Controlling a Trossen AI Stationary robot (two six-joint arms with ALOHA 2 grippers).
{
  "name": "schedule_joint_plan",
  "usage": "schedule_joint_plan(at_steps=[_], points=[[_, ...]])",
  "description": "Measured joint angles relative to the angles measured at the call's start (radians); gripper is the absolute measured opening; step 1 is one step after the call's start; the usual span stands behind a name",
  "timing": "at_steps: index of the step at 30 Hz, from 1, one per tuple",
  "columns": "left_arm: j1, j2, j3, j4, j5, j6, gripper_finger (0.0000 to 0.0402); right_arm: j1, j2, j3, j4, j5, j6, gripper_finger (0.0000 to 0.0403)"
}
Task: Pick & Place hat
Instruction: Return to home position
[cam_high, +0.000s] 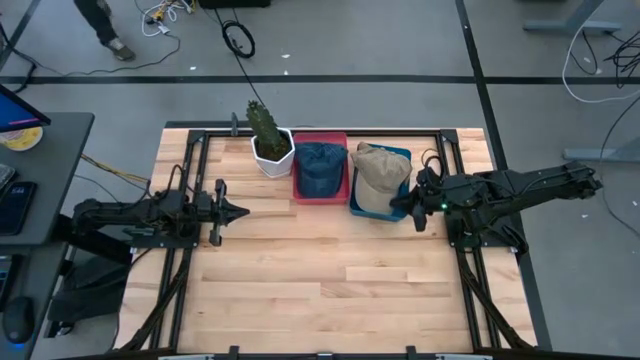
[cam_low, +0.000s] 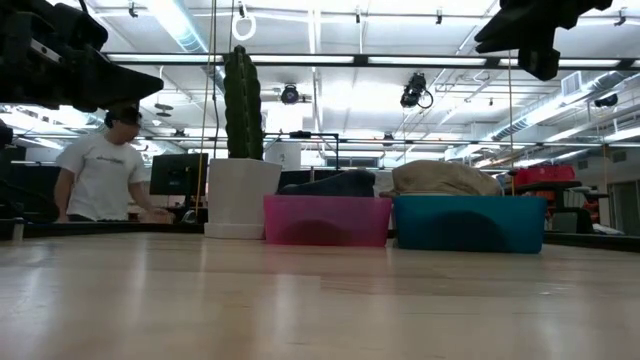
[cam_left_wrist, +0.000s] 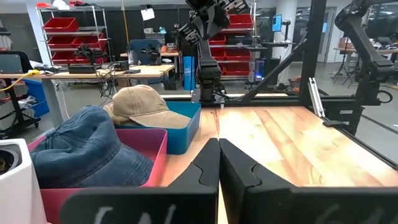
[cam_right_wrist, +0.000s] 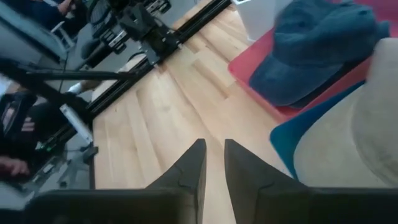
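Observation:
A tan cap (cam_high: 380, 172) lies in the blue bin (cam_high: 400, 154), its underside resting on the bin; it also shows in the low view (cam_low: 442, 179) and both wrist views (cam_left_wrist: 142, 104) (cam_right_wrist: 359, 142). A denim hat (cam_high: 320, 166) sits in the pink bin (cam_high: 320, 137) beside it. My right gripper (cam_high: 409, 200) hovers off the blue bin's near right corner, above the table, fingers nearly shut (cam_right_wrist: 214, 163) and empty. My left gripper (cam_high: 240, 211) waits shut (cam_left_wrist: 219, 163) at the table's left, pointing toward the bins.
A cactus in a white pot (cam_high: 270, 143) stands left of the pink bin at the far edge. Bare wooden tabletop (cam_high: 330, 280) stretches across the near half. Black frame rails (cam_high: 185, 260) run along both sides. A person (cam_low: 105, 175) stands beyond the table.

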Motion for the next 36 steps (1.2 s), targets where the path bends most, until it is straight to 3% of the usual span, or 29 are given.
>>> schedule_joint_plan(at_steps=[3,8,14,20,25,31,36], points=[[0.0,0.0,0.0,0.001,0.0,-0.005,0.0003,0.0,0.0,0.0,0.003,-0.042,-0.037,0.0053],[0.0,0.0,0.0,0.002,0.0,-0.029,0.0003,0.0,0.0,0.0,0.008,-0.113,-0.152,0.0006],[0.0,0.0,0.0,0.004,0.0,-0.027,0.0003,0.0,-0.025,0.0,0.01,-0.148,-0.268,0.0003],[0.0,0.0,0.0,0.005,0.0,-0.027,0.0003,0.006,-0.187,-0.079,-0.01,-0.156,-0.311,0.0002],[0.0,0.0,0.0,0.006,0.0,-0.026,0.0003,0.006,-0.342,-0.296,0.423,-0.16,-0.344,0.0001],[0.0,0.0,0.0,0.006,0.0,-0.027,0.0003,-0.017,-0.374,-0.53,0.941,-0.102,-0.542,0.0001],[0.0,0.0,0.0,0.007,0.0,-0.027,0.0003,-0.06,-0.427,-0.611,1.086,-0.13,-0.611,0.0]])
